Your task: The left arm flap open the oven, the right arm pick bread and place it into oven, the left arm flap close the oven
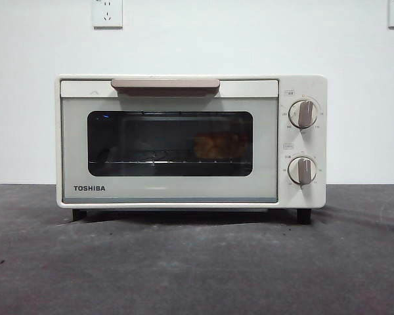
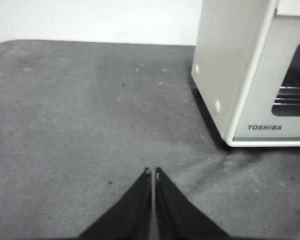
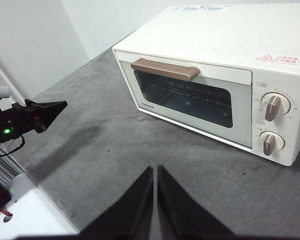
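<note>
We found the oven [image 1: 190, 141] shut, the bread [image 1: 218, 146] inside right of centre; both grippers (left gripper [image 2: 153, 173], right gripper [image 3: 155, 170]) were closed, empty, clear of it.

bread [image 1: 220, 146] showing only dimly through the dark door glass, shape blurred | oven [image 2: 250, 75] being cut off by the left wrist picture's edge | knob markings [image 1: 290, 115] staying too small to read | wall sockets [image 1: 108, 13] being cropped at the top edge

oven [image 1: 171, 190] body: smooth cream painted metal, slight sheen
door window [image 1: 169, 143]: dark glossy glass
table [image 1: 197, 262]: matt grey, cloth-like, rough
</note>
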{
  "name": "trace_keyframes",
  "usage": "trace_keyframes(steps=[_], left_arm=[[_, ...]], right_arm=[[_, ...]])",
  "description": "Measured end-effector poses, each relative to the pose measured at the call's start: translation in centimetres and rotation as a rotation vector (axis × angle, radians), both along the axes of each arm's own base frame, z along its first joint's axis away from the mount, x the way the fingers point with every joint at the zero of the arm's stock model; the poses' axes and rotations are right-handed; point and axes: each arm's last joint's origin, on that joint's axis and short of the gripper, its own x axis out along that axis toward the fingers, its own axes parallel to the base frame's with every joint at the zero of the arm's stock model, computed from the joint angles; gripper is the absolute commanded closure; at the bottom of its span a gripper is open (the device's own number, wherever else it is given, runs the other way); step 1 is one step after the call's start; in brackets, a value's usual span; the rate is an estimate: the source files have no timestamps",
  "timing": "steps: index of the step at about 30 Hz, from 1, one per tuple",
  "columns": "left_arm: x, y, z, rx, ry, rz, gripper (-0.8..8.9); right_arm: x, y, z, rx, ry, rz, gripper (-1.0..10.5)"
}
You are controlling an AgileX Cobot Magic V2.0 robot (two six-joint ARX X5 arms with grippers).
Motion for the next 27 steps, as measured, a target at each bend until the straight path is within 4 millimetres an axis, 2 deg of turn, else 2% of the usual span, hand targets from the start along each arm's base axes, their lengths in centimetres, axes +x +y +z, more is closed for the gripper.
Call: trace_keyframes(steps=[27], left_arm=[[0.13, 0.01, -0.14, -0.003, -0.022, 0.005, 7.94]], right_arm=[[0.0, 0.0, 0.0, 0.0, 0.0, 0.0, 9.4]])
